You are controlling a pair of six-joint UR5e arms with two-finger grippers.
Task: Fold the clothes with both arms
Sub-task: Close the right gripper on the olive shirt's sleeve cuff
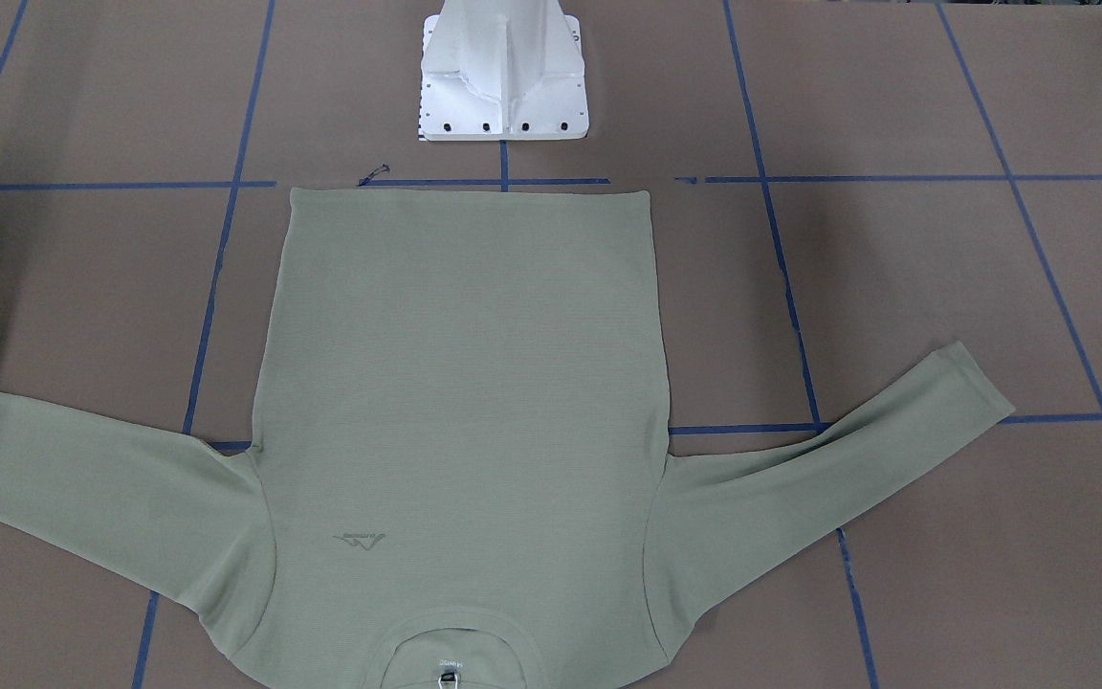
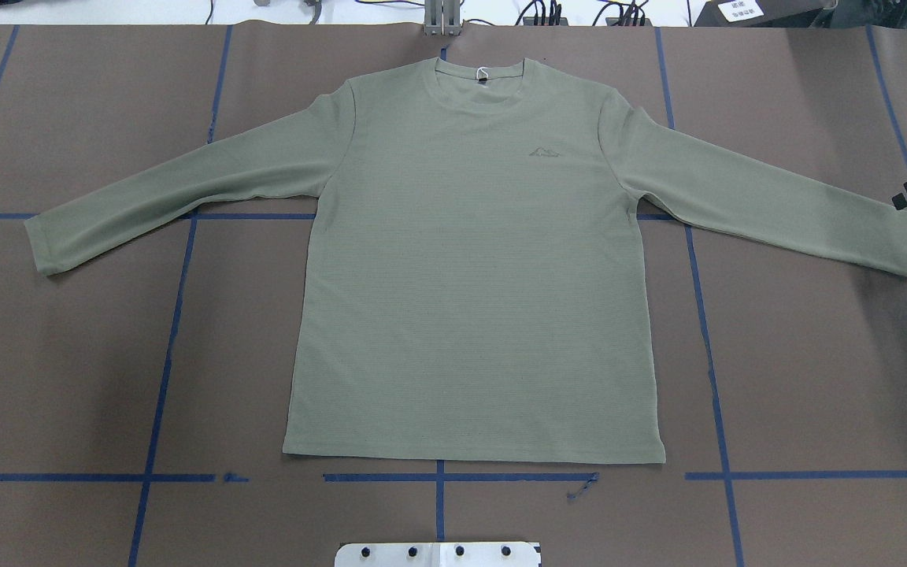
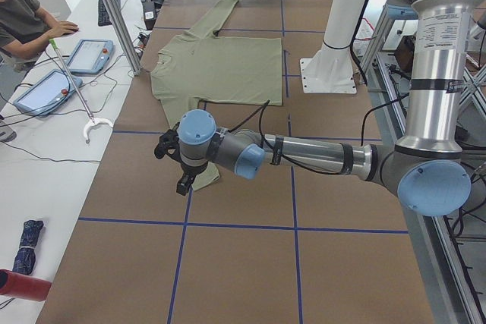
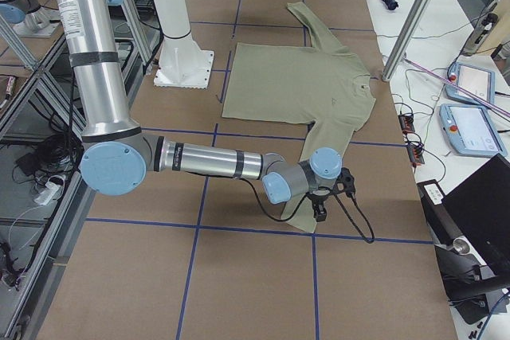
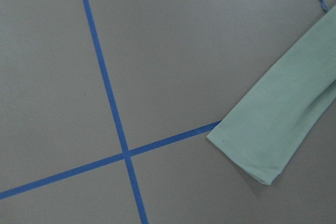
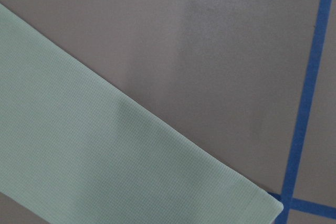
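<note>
Left black two-finger gripper point(image 3: 184, 185) by left sleeve cuff point(image 5: 252, 150), right black two-finger gripper point(image 4: 320, 212) by right cuff point(image 6: 157, 171), both fully open | pale sage-green long-sleeved knit shirt point(image 2: 473, 276) flat, face up, sleeves spread on brown table point(image 2: 68, 354) | risk: only top layer pinched, sleeve slipping out, crooked fold

The shirt point(image 2: 469, 276) lies flat on the surface point(image 2: 68, 378), straight ahead of the pedestal point(image 2: 438, 554) — hem point(image 2: 473, 455) nearest it, neck point(image 2: 481, 75) farthest. One sleeve point(image 2: 186, 189) stretches to the pedestal's left, the other sleeve point(image 2: 768, 205) to its right.

No legible text — wordless chest logo point(image 2: 546, 151) on shirt point(image 2: 469, 299), neck label point(image 1: 452, 662) blurred
</note>
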